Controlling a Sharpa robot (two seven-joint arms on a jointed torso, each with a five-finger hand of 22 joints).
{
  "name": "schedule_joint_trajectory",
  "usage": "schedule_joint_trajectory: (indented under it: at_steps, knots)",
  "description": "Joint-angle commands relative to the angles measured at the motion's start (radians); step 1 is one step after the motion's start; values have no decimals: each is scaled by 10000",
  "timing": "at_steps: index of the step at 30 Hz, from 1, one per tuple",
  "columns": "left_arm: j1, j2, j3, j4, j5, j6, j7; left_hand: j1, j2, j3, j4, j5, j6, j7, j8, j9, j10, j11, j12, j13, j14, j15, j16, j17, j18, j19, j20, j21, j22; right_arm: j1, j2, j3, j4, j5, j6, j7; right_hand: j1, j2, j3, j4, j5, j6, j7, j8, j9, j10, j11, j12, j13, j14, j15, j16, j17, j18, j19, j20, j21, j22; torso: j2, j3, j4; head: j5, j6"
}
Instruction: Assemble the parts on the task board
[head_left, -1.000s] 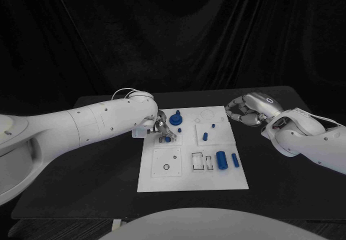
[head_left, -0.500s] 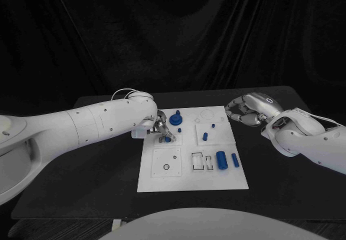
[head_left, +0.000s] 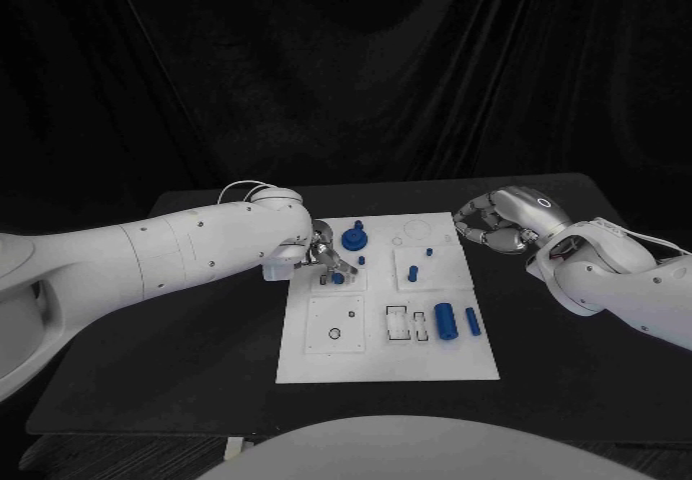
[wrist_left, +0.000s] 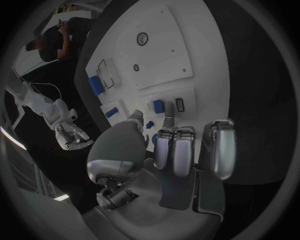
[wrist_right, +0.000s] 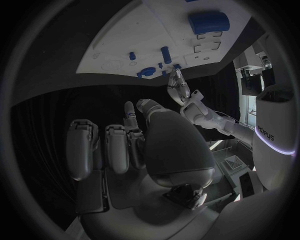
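Task board (head_left: 387, 355) lies flat mid-table, long side running away from robot. Small blue part (head_left: 336, 279) sits in a pocket at board's far-left area, right under the L hand's fingertips; in the left wrist view a blue piece (wrist_left: 158, 105) and a dark slot beside it lie just past the fingertips (wrist_left: 167, 121).

L hand (head_left: 323, 254) hovers over that part, fingers pointing down at it and bunched close. Whether they pinch it or only touch it: can't tell. Prob. reason for pose: seating or lining up the piece in its pocket, fingers kept tight for a small target.

Blue knob-shaped part (head_left: 355, 237) stands just beyond the L fingers, on the board's far end. Short blue peg (head_left: 413, 271) is to their R-hand side, apart. Big blue cylinder (head_left: 446, 321) and slimmer blue bar (head_left: 470, 320) lie side by side nearer the robot, well apart from both hands; likely staged, waiting their turn.

R hand (head_left: 493, 226) is off the board's far-right corner, over bare table, fingers curled in, nothing in them. Judged parked to keep clear of L's work.

Surface: black table (head_left: 173, 340), matte. Room: black drape behind.
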Motion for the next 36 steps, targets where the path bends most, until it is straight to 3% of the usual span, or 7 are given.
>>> schedule_joint_trajectory:
  at_steps: [1, 8, 13, 15, 17, 26, 36]
  knots:
    - [-16, -144, 7, 274, 33, -927, 256, -182, -9, -251, 188, -61, -197, 81, -287, -335, 1002, 138, -53, 2584, 1056, 99, 27, 2633, 161, 122, 101, -63, 2125, -27, -18, 7, 9, -15, -10, -128, 85, -13, 68, 4, 44, 33, 56, -43, 15, 1046, 73, 36, 2629, 714, 75, -31, 1010, 137, 414, 56, -30, 2134, 0, 4, 5, 1, 0]
    - [-16, -738, 4, 1017, 33, -1594, 393, -798, 210, -946, 245, -62, -127, 153, -504, -859, 956, 214, -103, 2533, 1056, 178, 27, 2633, 180, 69, 193, -130, 2103, -35, -27, 7, 13, -15, -16, -135, 85, -13, 68, 4, 44, 33, 56, -43, 15, 1046, 73, 36, 2629, 714, 75, -31, 1010, 137, 414, 56, -30, 2134, -8, 7, -1, 13, 0]
    - [-16, -1178, 2, 1543, 33, -1928, 466, -629, 408, -1039, 190, -37, -107, 170, -513, -1021, 893, 236, -172, 2462, 1056, 202, 27, 2633, 203, 14, 222, -217, 2074, -37, -58, 7, 23, -15, -19, -148, 80, -19, 67, 4, 43, 30, 57, -46, 15, 1046, 74, 36, 2629, 713, 75, -35, 1003, 137, 414, 57, -30, 2134, -1, 2, -3, 12, 0]
    - [-17, -1315, 0, 1709, 33, -2015, 525, 75, 508, -922, -40, 487, -116, 204, -508, -1217, 795, 275, -274, 2358, 1033, 244, 3, 2585, 239, -86, 274, -373, 2024, -38, -67, 7, 25, -15, -20, -153, 80, -19, 67, 4, 43, 30, 57, -46, 15, 1046, 74, 36, 2629, 713, 75, -35, 1003, 137, 414, 57, -30, 2134, -2, 4, 4, 32, 0]
    - [-18, -1436, -1, 1863, 33, -2108, 591, 290, 536, -927, -53, 653, -131, 225, -501, -1336, 692, 297, -378, 2253, 973, 269, -55, 2469, 269, -168, 301, -497, 1986, -38, -65, 7, 24, -15, -24, -153, 80, -19, 67, 4, 43, 30, 57, -46, 15, 1046, 74, 36, 2629, 713, 75, -35, 1003, 137, 414, 57, -30, 2134, -1, 4, 0, 53, 0]
    - [-86, -1792, -5, 2375, 33, -2346, 847, 1411, 653, -617, -523, 2280, 75, 155, -336, -1621, 616, 245, -445, 2183, 938, 245, -81, 2411, 286, -214, 297, -561, 1973, -42, -35, 7, 12, -15, -39, -126, 80, -19, 67, 4, 43, 30, 57, -46, 15, 1046, 74, 36, 2629, 713, 75, -35, 1003, 137, 414, 57, -30, 2134, -3, 9, -4, 67, 0]
    - [-378, -1622, -6, 2075, 33, -2490, 874, 1826, 649, -383, -762, 2468, 110, 120, -282, -1732, 590, 208, -470, 2154, 916, 212, -100, 2369, 281, -198, 265, -543, 1980, -45, -54, 7, 17, 73, -17, -90, 73, -25, 66, 6, 45, 33, 57, -46, 17, 1046, 76, 36, 2629, 713, 77, -35, 1003, 138, 412, 58, -36, 2132, 2, 3, -1, 33, 0]
